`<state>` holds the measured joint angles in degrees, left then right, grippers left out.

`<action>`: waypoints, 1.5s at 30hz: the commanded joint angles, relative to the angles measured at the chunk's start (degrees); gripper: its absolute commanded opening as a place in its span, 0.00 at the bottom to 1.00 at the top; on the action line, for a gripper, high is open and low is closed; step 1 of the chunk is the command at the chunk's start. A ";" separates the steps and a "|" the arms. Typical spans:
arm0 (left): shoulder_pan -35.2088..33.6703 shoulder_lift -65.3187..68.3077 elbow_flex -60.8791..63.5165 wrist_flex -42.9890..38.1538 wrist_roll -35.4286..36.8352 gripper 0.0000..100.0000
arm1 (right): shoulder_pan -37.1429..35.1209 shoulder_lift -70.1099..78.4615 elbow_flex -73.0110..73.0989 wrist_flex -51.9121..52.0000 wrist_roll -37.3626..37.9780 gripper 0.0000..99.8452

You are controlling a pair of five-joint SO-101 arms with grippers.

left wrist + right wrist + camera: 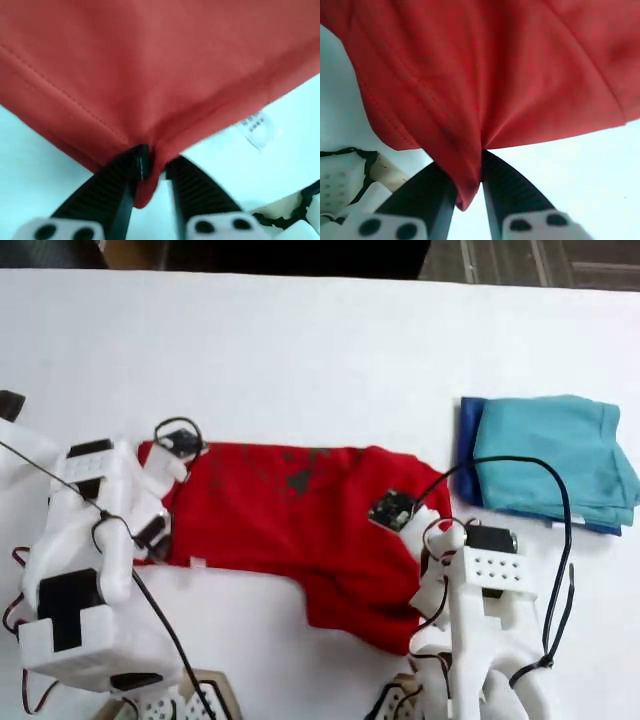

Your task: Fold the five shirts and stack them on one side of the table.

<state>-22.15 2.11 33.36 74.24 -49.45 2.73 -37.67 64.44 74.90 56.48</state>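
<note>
A red shirt [290, 515] with a dark print lies spread across the middle of the white table [300, 350]. My left gripper [150, 172] is shut on the red shirt [160, 75] at its hem, the cloth pinched between the black fingers [117, 185]; in the high view this arm [95, 540] stands at the shirt's left edge. My right gripper [470, 185] is shut on a fold of the red shirt [495, 70], and in the high view it [430, 545] sits at the shirt's right edge. A white label [257, 127] hangs from the hem.
A folded stack, a teal shirt [550, 455] on top of a blue one [468, 455], rests at the right side of the table. Bare table stretches along the far side. Dark floor lies beyond the far edge.
</note>
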 commanded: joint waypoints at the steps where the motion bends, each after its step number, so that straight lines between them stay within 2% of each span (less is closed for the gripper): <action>1: -0.62 -2.81 -3.12 2.99 -0.88 0.27 | -0.40 -1.98 -2.46 0.66 0.26 0.10; 6: -1.67 -2.90 -17.19 9.05 -0.44 0.24 | -0.48 -1.98 -8.53 0.75 -0.18 0.24; 9: -1.85 -2.37 -28.97 12.75 1.93 0.24 | -0.48 -1.98 -13.89 3.74 -0.26 0.26; 12: -0.70 -0.88 -36.26 13.01 6.59 0.24 | -0.48 -1.98 -20.84 6.37 -0.44 0.26; 17: 3.25 12.92 -42.33 12.40 14.95 0.24 | -2.15 -1.36 -28.84 0.40 -10.81 0.26; 21: 3.08 25.76 -48.84 12.48 17.49 0.24 | -6.02 -1.27 -28.31 -4.79 -15.03 0.26; 27: 3.34 38.59 -59.30 14.77 17.85 0.24 | -10.51 -1.27 -22.86 -8.75 -15.65 0.26; 37: 2.64 47.82 -76.00 15.82 17.85 0.24 | -11.65 -1.27 -9.67 -22.29 -15.65 0.26; 41: 0.44 50.90 -82.07 19.34 20.57 0.24 | -11.47 1.27 -10.02 -25.45 -17.05 0.26; 45: -1.32 53.36 -88.22 24.35 18.99 0.24 | -11.56 14.37 -17.76 -26.24 -23.21 0.26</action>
<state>-21.27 55.21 -49.63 95.25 -29.67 -8.88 -31.25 53.27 49.85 36.44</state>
